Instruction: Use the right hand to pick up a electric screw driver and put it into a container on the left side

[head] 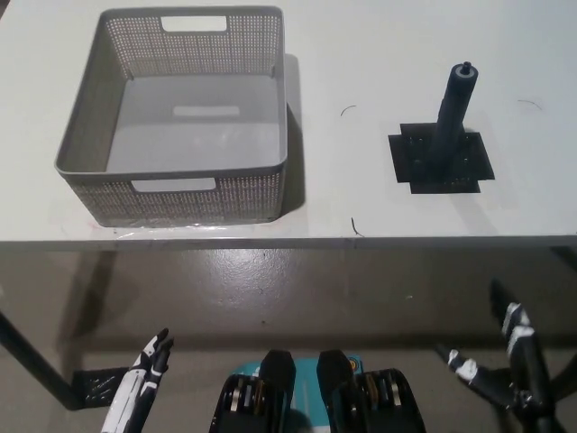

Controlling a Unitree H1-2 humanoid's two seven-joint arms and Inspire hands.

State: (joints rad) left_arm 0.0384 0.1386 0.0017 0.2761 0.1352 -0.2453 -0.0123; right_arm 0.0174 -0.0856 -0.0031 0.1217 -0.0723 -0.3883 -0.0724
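Note:
A dark grey electric screwdriver [453, 113] stands upright on a black square base plate [442, 161] on the right part of the white table. A grey perforated basket [180, 117] sits on the left part of the table and holds nothing. My black right hand [505, 361] hangs below the table's front edge at the lower right, fingers spread and holding nothing. My white left hand [140, 383] rests low at the lower left, also below the table edge, with its fingers apart.
The white table [343, 198] ends at a front edge running across the middle of the picture. Below it lie the grey floor and a dark table leg [32, 365] at the lower left.

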